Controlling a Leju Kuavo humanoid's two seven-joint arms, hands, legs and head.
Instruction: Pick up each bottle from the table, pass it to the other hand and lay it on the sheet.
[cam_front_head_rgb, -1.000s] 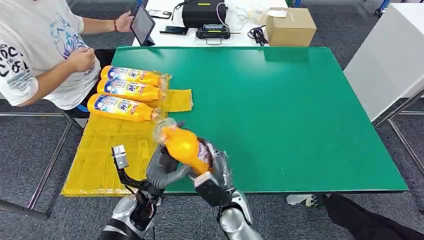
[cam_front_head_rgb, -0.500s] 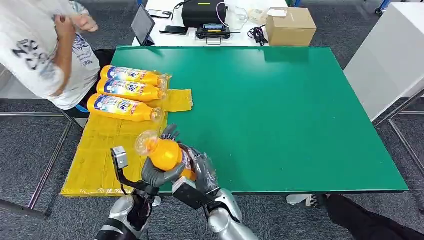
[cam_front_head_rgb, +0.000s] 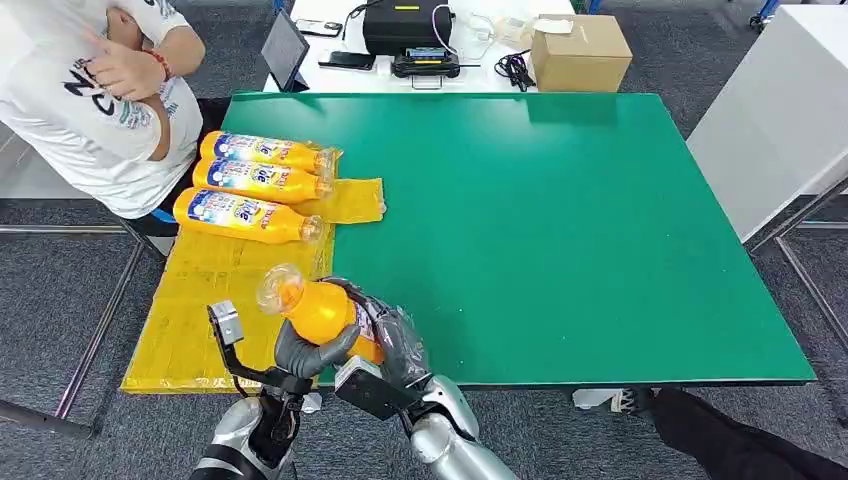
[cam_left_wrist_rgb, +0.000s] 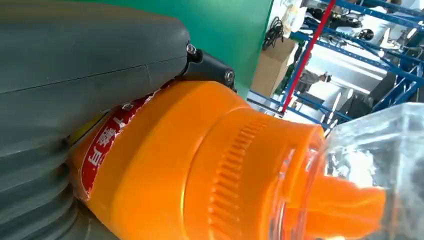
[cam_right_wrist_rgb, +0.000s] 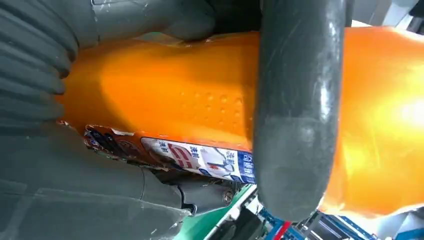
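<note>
At the lower left of centre in the head view, an orange bottle (cam_front_head_rgb: 322, 308) is clasped at once by the fingers of the left hand (cam_front_head_rgb: 300, 352) and the right hand (cam_front_head_rgb: 392, 352), evidently mid-handover, above the worktop's (cam_front_head_rgb: 560, 220) near edge beside the yellow sheet (cam_front_head_rgb: 200, 310), where three bottles (cam_front_head_rgb: 255, 185) are already laid side by side.

left hand (cam_front_head_rgb: 312, 347): fingers wrapped, gripping | right hand (cam_front_head_rgb: 392, 345): fingers wrapped, gripping | hands touching
</note>
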